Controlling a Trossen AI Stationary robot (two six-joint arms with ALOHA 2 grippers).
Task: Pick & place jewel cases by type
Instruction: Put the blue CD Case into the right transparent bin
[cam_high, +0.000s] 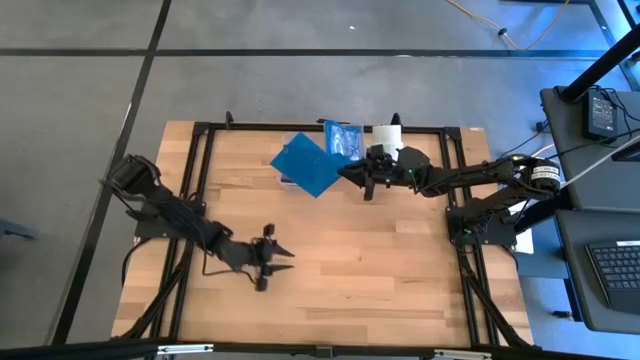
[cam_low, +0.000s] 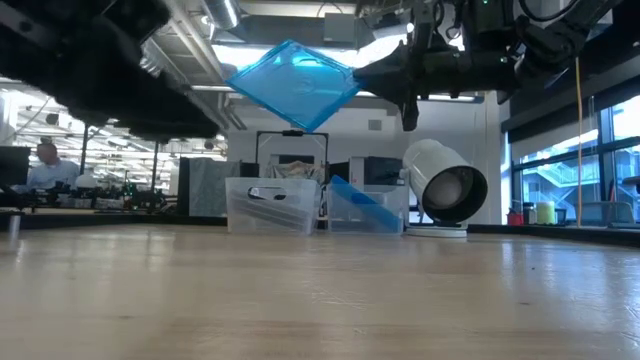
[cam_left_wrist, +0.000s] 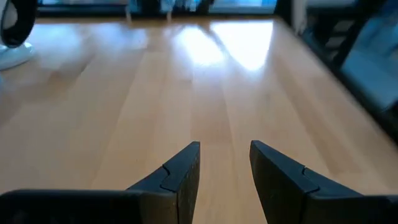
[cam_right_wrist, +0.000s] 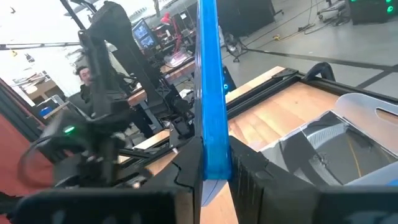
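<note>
My right gripper (cam_high: 352, 172) is shut on a translucent blue jewel case (cam_high: 308, 165), holding it in the air over the far middle of the table. In the low view the case (cam_low: 293, 85) hangs well above two clear bins. The left bin (cam_low: 270, 205) holds something dark. In the right bin (cam_low: 385, 215) another blue case (cam_low: 358, 203) leans against the wall. My left gripper (cam_high: 283, 252) is open and hovers over bare wood at the table's near left; its wrist view shows its fingertips (cam_left_wrist: 225, 152) apart. No grey case shows plainly. My right gripper pinches the blue case between its two fingers (cam_right_wrist: 186, 165) at the case's right-hand edge (cam_right_wrist: 211, 158). The fingers come in level from the table's right. The case is lifted clear and tilted, and reaches out from the fingers toward the table's left.
A white cylinder stands tilted on a round base by the bins at the far edge, right of them in the low view (cam_low: 445, 185). A black frame (cam_high: 200, 160) runs along the table's sides. Bare wood fills the middle and near half. A person (cam_low: 45, 165) sits far behind.
</note>
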